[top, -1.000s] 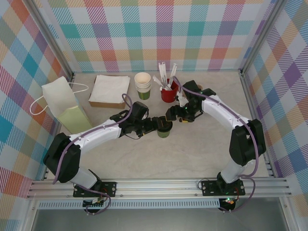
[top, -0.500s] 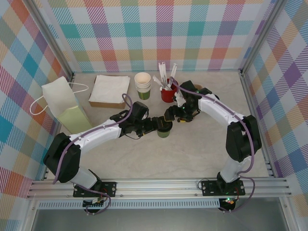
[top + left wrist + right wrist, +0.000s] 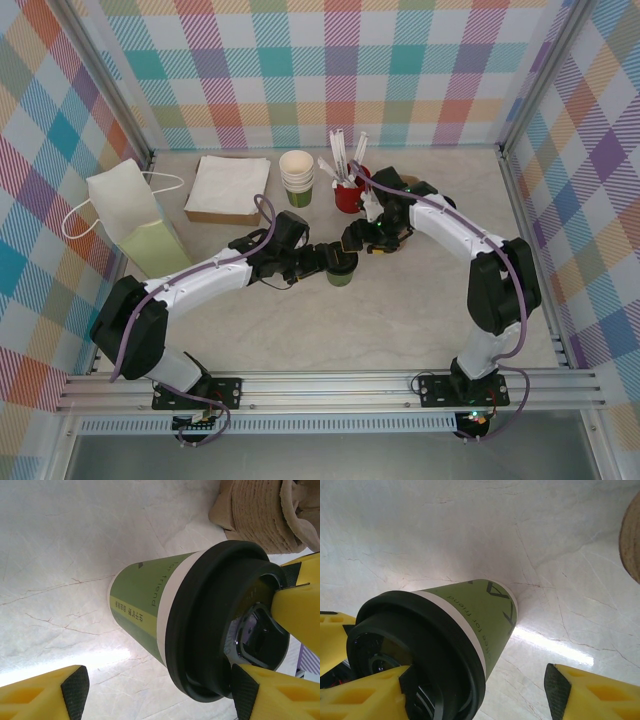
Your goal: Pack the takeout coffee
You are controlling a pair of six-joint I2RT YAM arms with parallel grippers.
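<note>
The takeout coffee (image 3: pixel 342 268), an olive-green paper cup with a black lid, stands upright mid-table. My left gripper (image 3: pixel 328 262) reaches it from the left and is open. In the left wrist view the cup (image 3: pixel 150 605) lies between the jaws of the left gripper (image 3: pixel 160 695); one fingertip (image 3: pixel 246 695) touches the lid rim, the other is well clear. My right gripper (image 3: pixel 353 246) comes from the back right, also open. In the right wrist view one finger (image 3: pixel 365 695) of the right gripper (image 3: pixel 480 687) rests on the lid of the cup (image 3: pixel 470 615); the other stands apart.
A white and pale-green paper bag (image 3: pixel 135 220) stands at the left. At the back are a stack of napkins (image 3: pixel 228 188), a stack of lidless green cups (image 3: pixel 297 172) and a red cup of white sticks (image 3: pixel 350 192). Tan cardboard holders (image 3: pixel 265 510) sit behind the cup.
The right arm has shifted a little left toward the cup and its jaws have narrowed slightly. The left arm and the cup have stayed put.
</note>
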